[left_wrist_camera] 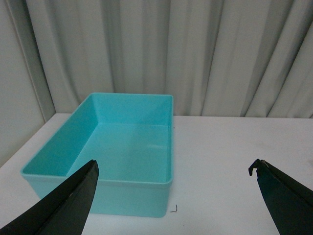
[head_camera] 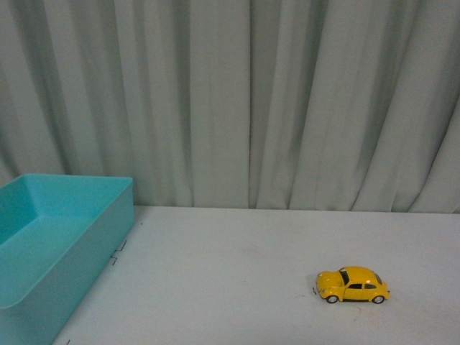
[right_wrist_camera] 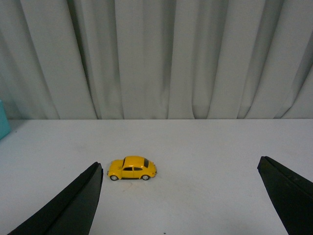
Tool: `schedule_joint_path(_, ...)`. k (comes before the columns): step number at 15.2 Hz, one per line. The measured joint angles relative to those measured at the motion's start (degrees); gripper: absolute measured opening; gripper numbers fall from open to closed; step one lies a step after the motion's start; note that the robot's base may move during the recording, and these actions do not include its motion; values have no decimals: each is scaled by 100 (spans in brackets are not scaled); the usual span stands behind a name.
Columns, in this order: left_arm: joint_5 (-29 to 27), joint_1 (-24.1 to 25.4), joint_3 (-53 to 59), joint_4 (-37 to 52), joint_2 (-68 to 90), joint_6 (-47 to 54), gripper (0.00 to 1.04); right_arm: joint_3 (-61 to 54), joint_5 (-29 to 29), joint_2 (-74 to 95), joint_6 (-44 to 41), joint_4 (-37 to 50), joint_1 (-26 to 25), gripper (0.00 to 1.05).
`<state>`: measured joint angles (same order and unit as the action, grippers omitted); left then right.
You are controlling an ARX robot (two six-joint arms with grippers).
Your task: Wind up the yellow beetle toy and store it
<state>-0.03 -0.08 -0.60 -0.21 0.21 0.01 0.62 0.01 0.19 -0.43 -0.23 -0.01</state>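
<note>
The yellow beetle toy [right_wrist_camera: 132, 169] is a small glossy car with a rounded roof, dark windows, black tyres and silver hubs. It stands upright on its wheels, side-on to the right gripper [right_wrist_camera: 181, 163], with 2 wheels showing.

It sits on the white table [head_camera: 237, 259] ahead of that gripper's jaws, beyond the fingertips. It is not centred in the gap but lies close to the line of 1 finger [right_wrist_camera: 73, 205] and well apart from the other. The right jaws are spread wide with nothing between them and touch nothing.

The left gripper [left_wrist_camera: 173, 166] is spread just as wide and also holds nothing. Ahead and to the left of its jaws stands a teal bin [left_wrist_camera: 172, 142], rectangular and open-topped. Its near wall spans about the left half of the gap between the 2 dark fingers, and its inside is bare. A small dark mark [left_wrist_camera: 173, 210] lies on the table just beside the bin's near corner.

Bare tabletop surrounds the toy on every side, with nothing touching it. The bin is well apart from the toy, off toward the left arm. Beyond both sets of jaws the table's far edge meets a pale pleated curtain [head_camera: 251, 100] that closes off the back. The bin's far end stands near that curtain, while the toy has open table behind it.
</note>
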Motion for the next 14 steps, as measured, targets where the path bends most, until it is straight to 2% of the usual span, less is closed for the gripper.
schedule_joint_path(14,0,0,0,-2,0,0,98,0,0,2,0,-2,0,98)
